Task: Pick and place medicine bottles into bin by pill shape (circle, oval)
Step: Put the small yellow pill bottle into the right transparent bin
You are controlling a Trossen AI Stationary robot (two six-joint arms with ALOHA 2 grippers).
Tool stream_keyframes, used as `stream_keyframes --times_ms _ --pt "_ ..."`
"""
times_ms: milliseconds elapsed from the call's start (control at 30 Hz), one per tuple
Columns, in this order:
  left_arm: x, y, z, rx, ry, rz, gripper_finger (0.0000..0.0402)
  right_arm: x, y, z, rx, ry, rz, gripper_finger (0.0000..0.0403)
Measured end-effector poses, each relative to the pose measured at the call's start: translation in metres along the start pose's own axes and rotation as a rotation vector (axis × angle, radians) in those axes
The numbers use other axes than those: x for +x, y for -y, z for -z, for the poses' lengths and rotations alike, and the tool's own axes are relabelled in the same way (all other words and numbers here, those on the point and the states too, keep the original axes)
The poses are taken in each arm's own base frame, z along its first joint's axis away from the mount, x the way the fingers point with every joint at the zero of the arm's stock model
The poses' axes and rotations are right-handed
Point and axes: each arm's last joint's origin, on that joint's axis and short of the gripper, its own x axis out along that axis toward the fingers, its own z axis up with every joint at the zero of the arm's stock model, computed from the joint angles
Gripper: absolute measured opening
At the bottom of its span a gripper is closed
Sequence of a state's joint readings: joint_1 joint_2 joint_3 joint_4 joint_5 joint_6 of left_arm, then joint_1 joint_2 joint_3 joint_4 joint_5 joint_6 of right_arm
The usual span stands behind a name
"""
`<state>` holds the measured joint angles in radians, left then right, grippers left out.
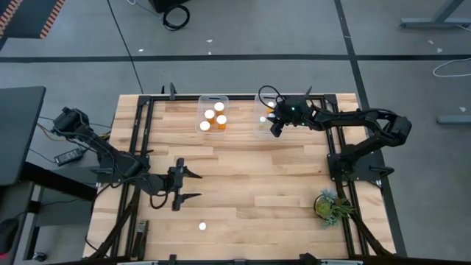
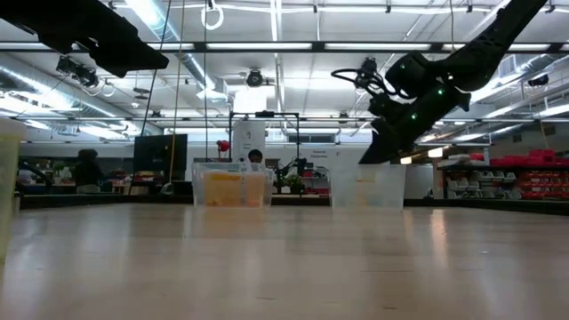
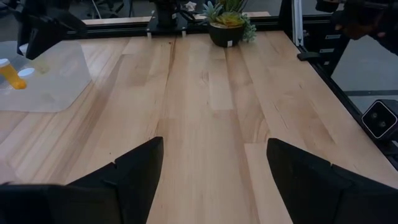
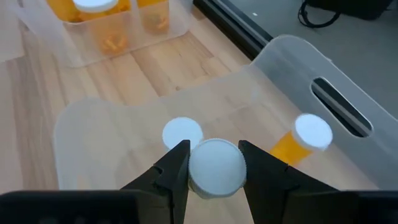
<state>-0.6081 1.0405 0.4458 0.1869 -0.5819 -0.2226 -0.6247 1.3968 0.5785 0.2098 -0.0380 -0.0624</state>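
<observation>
the right hand [image 4: 211,167], gripping a white-capped bottle [image 4: 216,165], hangs directly above the right bin [image 4: 348,68] at the counter's far edge, bottle axis upright; the left hand [image 1: 185,186] waits open.

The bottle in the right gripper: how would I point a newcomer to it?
Find the clear plastic bin on the table's far right side. Above it, the right gripper pinches a white-capped bottle. Unlike the two bottles inside, it is held.
</observation>
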Motion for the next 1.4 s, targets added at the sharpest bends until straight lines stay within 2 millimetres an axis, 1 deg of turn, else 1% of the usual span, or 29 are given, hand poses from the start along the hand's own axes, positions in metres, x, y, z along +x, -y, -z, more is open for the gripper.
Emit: stream_keyframes --times_ms 133,267,467,600,900,1000,1100,1200,1300,1400 --pt "0.000 0.000 0.000 0.000 0.000 0.000 0.0293 0.000 0.000 0.001 0.014 -0.006 0.002 0.0136" --pt "0.000 0.000 0.000 0.000 0.000 0.000 0.0293 0.000 -0.006 0.000 -0.004 -0.059 -0.020 0.0136" --pt "0.000 0.000 0.000 0.000 0.000 0.000 0.0293 -0.003 -0.009 -0.022 -0.015 -0.101 -0.019 0.0136" --pt "0.000 0.000 0.000 -0.001 0.000 0.000 0.0293 -0.005 -0.008 -0.036 -0.019 -0.086 0.008 0.0136" --pt "0.000 0.000 0.000 0.000 0.000 0.000 0.0293 -0.011 -0.007 -0.070 -0.057 0.011 0.017 0.0136" --pt "0.000 0.000 0.000 0.000 0.000 0.000 0.0293 -0.012 -0.006 -0.077 -0.059 0.052 0.020 0.0136" --pt "0.000 0.000 0.000 0.000 0.000 0.000 0.0293 -0.004 -0.005 -0.079 -0.061 0.049 0.022 0.0136" --pt "0.000 0.000 0.000 0.000 0.000 0.000 0.0293 0.017 -0.005 -0.081 -0.070 0.007 0.029 0.0136" --pt "0.000 0.000 0.000 0.000 0.000 0.000 0.0293 0.037 -0.002 -0.085 -0.105 -0.040 0.096 0.0136" --pt "0.000 0.000 0.000 0.000 0.000 0.000 0.0293 0.050 0.006 -0.091 -0.085 -0.056 0.124 0.0136"
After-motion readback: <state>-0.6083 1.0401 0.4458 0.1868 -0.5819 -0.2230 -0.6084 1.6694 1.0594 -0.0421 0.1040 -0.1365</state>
